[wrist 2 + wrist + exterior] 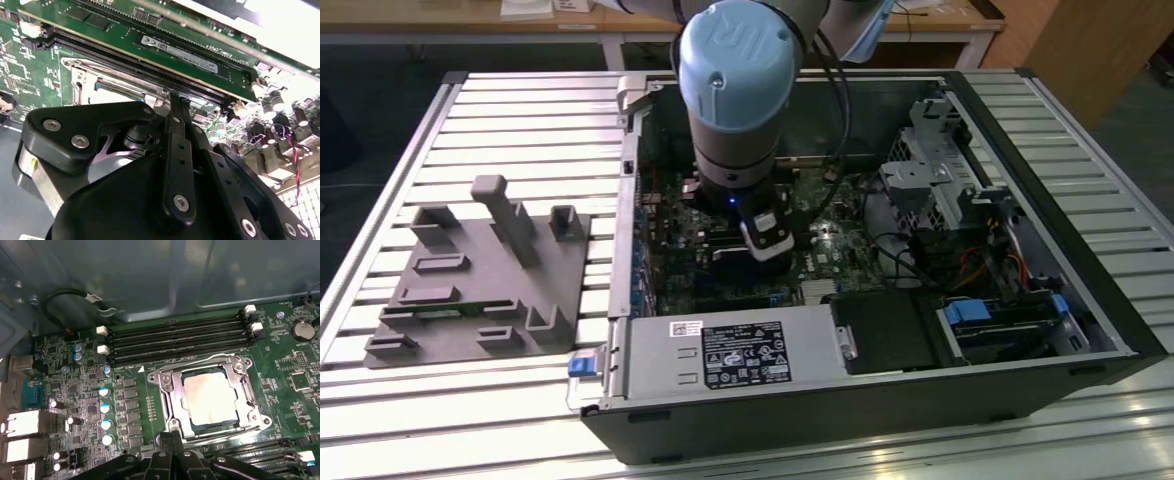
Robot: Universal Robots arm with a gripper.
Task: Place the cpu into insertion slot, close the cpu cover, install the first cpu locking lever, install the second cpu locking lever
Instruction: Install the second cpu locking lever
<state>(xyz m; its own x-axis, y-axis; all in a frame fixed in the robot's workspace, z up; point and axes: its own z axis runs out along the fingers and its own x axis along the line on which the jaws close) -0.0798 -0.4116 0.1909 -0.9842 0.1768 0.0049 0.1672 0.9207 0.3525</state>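
Cpu [209, 399] lies flat in insertion slot [212, 426] on mainboard, silver top up, edges roughly parallel w/ memory slots [177, 340]; cpu cover [172, 395] shut down around it. Gripper [171, 438] sits at cover's near edge, fingers closed together, nothing gripped; fingertips partly cut off in first wrist view, lever positions hard to make out.

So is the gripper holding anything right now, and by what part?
Nothing seems held: the gripper sits at the edge of the cpu cover, fingers together; the cpu lies under the cover.

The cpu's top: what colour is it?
Dull silver-grey cpu, clearest in the first wrist view.
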